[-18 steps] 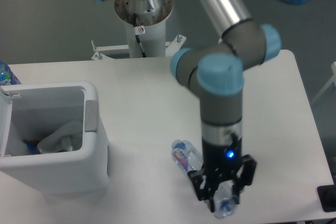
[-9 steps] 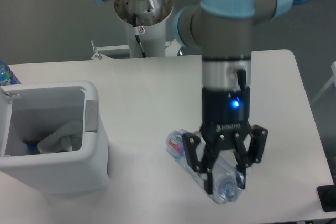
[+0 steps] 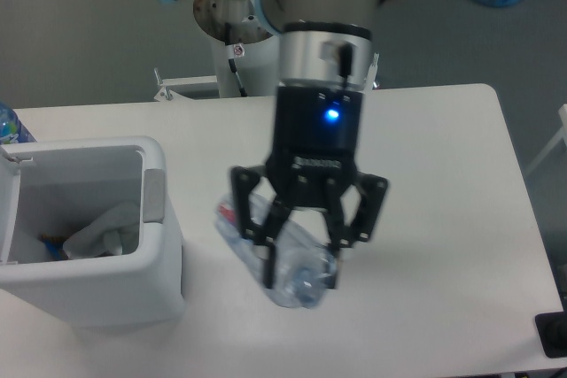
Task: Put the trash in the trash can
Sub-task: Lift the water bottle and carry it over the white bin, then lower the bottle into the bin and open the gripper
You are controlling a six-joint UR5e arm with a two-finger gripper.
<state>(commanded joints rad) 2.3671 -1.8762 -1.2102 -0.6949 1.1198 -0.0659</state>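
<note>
Black two-finger gripper (image 3: 301,258) is gripping the clear plastic bottle with a blue-and-red label (image 3: 282,258), fingers (image 3: 266,250) clamped around its middle, bottle lying tilted with one end poking out below the fingers toward the camera and the labelled end sticking out to the side toward the bin. A blue light is glowing on the gripper body above the fingers. Beside the fingers, on the bottle's label side, the white boxy plastic trash can (image 3: 89,289) is sitting on the white table (image 3: 443,174), grey tab facing the gripper. Crumpled white paper (image 3: 104,229) is lying inside the can. Behind the fingers the grey arm with light-blue joints (image 3: 323,6) is rising toward its base.
</note>
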